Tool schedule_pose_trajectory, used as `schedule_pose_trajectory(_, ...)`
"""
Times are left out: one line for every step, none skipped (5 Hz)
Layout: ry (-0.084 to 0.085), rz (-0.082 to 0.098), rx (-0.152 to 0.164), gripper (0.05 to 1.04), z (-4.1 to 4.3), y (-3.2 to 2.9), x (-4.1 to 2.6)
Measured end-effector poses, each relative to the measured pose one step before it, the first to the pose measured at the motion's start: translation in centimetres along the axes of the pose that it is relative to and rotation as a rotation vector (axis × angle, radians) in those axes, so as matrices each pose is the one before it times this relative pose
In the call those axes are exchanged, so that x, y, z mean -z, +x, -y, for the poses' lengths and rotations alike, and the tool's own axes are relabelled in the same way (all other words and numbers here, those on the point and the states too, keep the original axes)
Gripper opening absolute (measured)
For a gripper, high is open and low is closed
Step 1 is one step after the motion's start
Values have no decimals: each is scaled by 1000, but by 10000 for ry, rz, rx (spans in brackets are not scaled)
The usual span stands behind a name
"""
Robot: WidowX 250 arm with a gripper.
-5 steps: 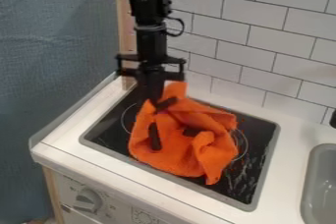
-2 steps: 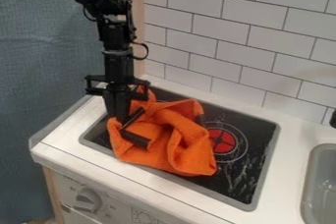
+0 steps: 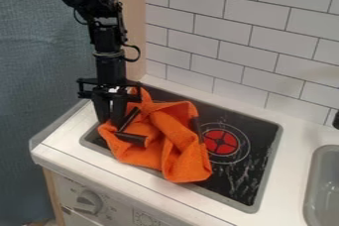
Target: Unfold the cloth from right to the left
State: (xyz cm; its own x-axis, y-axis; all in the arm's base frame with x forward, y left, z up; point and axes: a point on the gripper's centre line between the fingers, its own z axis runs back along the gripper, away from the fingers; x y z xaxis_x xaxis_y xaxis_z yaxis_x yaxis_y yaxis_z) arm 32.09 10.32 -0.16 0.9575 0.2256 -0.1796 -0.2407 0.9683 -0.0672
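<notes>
From my end, I see the orange cloth [image 3: 175, 145] bunched on the black stovetop [image 3: 232, 185], over its left part as I view it; it lies in loose, raised folds rather than flat, with one thick fold running down toward the near side and a lower corner hanging near the grey rim. Narrow dark strips show among the folds, one pair meeting at an angle close to the end effector and another on the right side of the cloth; I cannot tell what they are.

My arm comes in from the upper left and hangs down over the left end of the cloth; the end effector [image 3: 110, 122] points downward at the cloth's upper left part, its two fingers apart with a gap between them; I cannot tell whether either finger touches the fabric.

Just to the right of the cloth I can see the red burner mark [image 3: 220, 141] inside its pale ring; the stovetop is set into the white surface [image 3: 99, 165], with a grey sink [image 3: 323, 185] at the right edge of my view; a round knob [image 3: 88, 201] sits on the front panel below; behind stand the white tiled wall [image 3: 245, 36], a pale wooden post [image 3: 135, 22] and a blue-grey backdrop [image 3: 46, 61].
</notes>
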Motion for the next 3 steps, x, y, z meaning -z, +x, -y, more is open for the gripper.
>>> schedule_pose_trajectory(-56,-117,-66,783,90,-185,-1)
schedule_pose_trajectory(-47,-10,-119,1005,77,131,-312)
schedule_pose_trajectory(-220,-40,-54,1007,487,204,-772)
